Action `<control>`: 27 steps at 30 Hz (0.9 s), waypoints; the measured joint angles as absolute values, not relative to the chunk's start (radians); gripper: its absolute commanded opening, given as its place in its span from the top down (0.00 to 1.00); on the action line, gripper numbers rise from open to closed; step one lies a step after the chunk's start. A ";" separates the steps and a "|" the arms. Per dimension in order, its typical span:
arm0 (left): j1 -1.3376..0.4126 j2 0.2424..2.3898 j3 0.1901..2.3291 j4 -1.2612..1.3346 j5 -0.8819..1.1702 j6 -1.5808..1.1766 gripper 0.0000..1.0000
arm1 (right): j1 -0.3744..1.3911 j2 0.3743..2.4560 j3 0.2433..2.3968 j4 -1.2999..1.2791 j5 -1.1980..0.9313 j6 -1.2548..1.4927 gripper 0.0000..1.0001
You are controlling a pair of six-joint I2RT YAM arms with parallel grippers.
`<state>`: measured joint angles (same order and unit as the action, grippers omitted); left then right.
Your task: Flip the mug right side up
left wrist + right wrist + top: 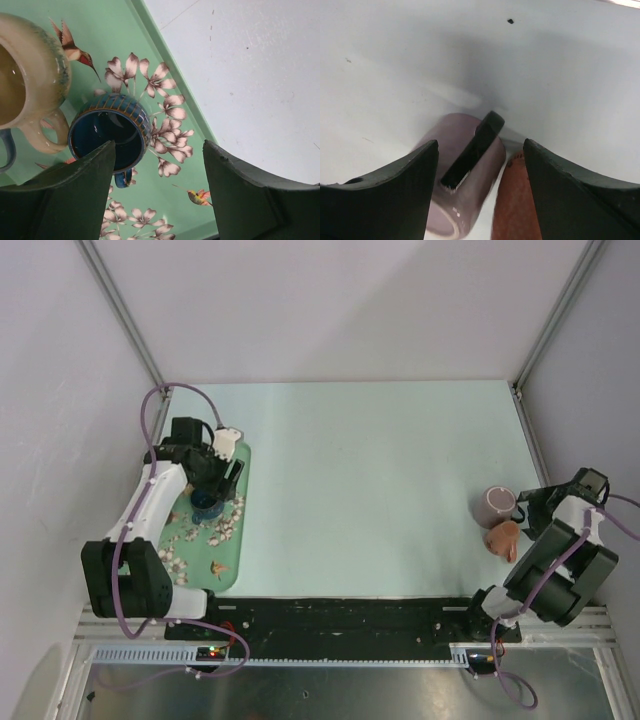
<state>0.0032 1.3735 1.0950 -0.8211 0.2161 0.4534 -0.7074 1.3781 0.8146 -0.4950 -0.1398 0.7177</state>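
Observation:
The tan mug (35, 75) sits on the green flowered tray (120, 30) at the upper left of the left wrist view. Its darker inside faces the camera and its handle (50, 136) points toward the fingers. In the top view the left arm hides it. My left gripper (157, 200) is open and empty above the tray (232, 540), its left finger over the rim of a dark blue mug (107, 132). In the top view the left gripper (215, 485) hangs over that blue mug (205, 505). My right gripper (525, 508) is open and empty at the far right.
A grey-blue handle (5, 150) shows at the left edge of the left wrist view. A mauve mug with a black handle (470, 165) and a terracotta mug (512, 210) stand close together before the right gripper (480, 200); both mugs show in the top view, mauve (497, 505) and terracotta (503, 538).

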 measured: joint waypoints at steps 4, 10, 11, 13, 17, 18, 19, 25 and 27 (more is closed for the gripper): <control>-0.014 1.370 1.095 -0.831 0.214 0.453 0.25 | -0.670 1.463 0.820 -0.451 -0.136 0.733 0.28; -0.017 1.357 1.095 -0.834 0.212 0.454 0.25 | -0.592 1.547 0.873 -0.445 -0.134 0.732 0.27; -0.017 1.357 1.095 -0.834 0.212 0.454 0.25 | -0.576 1.554 0.886 -0.448 -0.131 0.732 0.27; -0.017 1.357 1.095 -0.835 0.208 0.455 0.25 | -0.540 1.571 0.921 -0.456 -0.129 0.730 0.24; -0.017 1.356 1.095 -0.836 0.198 0.458 0.25 | -0.448 1.604 0.978 -0.459 -0.131 0.722 0.24; -0.017 1.356 1.095 -0.836 0.194 0.462 0.26 | -0.421 1.615 0.989 -0.459 -0.128 0.717 0.26; -0.017 1.355 1.094 -0.836 0.192 0.464 0.26 | -0.398 1.627 1.000 -0.460 -0.128 0.714 0.28; -0.017 1.344 1.085 -0.837 0.186 0.480 0.26 | -0.261 1.717 1.082 -0.485 -0.131 0.696 0.52; -0.017 1.339 1.077 -0.838 0.186 0.482 0.26 | -0.229 1.741 1.109 -0.499 -0.128 0.687 0.61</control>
